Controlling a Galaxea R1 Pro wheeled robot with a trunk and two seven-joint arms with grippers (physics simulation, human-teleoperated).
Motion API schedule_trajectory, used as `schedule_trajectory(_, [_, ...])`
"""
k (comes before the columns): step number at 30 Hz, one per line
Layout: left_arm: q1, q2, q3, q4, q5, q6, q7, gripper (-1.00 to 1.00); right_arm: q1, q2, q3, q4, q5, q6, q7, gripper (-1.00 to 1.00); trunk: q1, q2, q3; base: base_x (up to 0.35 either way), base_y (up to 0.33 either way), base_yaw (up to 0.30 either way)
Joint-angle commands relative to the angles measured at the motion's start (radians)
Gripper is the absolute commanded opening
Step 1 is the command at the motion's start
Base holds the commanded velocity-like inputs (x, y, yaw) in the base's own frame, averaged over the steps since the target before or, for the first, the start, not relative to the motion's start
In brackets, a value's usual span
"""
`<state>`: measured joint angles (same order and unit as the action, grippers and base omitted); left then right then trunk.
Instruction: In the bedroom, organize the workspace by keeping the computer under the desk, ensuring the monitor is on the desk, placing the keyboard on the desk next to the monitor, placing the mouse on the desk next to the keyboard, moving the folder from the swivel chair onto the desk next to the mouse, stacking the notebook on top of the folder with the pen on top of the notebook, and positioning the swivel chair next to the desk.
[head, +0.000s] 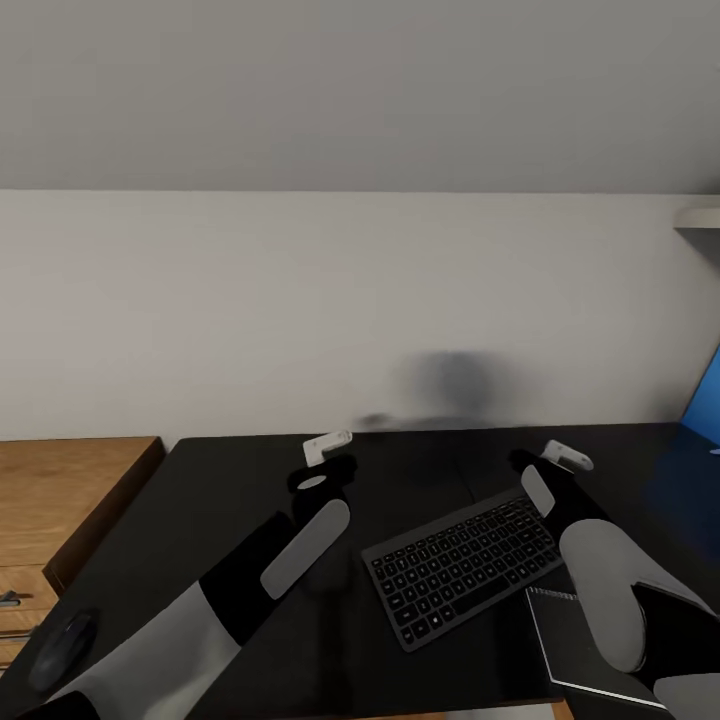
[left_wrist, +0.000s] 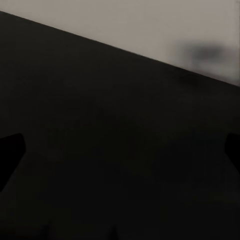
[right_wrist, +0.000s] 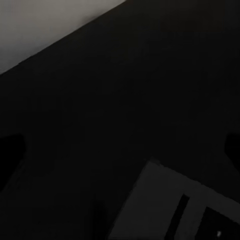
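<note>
Black desk (head: 220, 500) is carrying the keyboard (head: 465, 567) at centre, lying between both arms; notebook (head: 575, 650) touching its near right corner, mouse (head: 62, 648) at near left edge. Left gripper (head: 328, 447) and right gripper (head: 567, 457) are hovering beyond the keyboard, fingers spread wide, holding nothing.

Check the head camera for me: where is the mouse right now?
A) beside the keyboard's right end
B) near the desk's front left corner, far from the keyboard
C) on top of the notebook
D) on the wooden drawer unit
B: the mouse lies at the desk's front left corner, with the keyboard well across the black top.
</note>
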<state>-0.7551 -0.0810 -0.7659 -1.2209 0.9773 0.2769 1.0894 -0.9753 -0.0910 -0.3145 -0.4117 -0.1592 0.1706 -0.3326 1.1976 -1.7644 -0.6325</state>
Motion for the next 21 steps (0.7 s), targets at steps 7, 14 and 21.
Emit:
schedule_trajectory(7, [-0.001, 0.006, -0.001, -0.002, 0.001, 0.008, 0.006, 1.00, 0.000, 0.003, 0.000, -0.001, -0.011, 0.009, -0.005, 1.00, 0.000, -0.001, -0.001, 0.000, -0.022, 0.000])
schedule_trajectory(14, [-0.001, 0.013, -0.003, -0.002, 0.002, 0.007, 0.006, 1.00, 0.000, 0.005, 0.000, 0.001, -0.011, 0.007, -0.005, 1.00, 0.000, -0.001, -0.001, 0.000, -0.100, 0.000])
schedule_trajectory(21, [-0.001, 0.015, -0.002, -0.002, 0.002, 0.006, 0.006, 1.00, 0.000, -0.007, -0.003, 0.004, -0.011, 0.004, 0.001, 1.00, 0.000, -0.001, -0.002, 0.000, -0.001, 0.000])
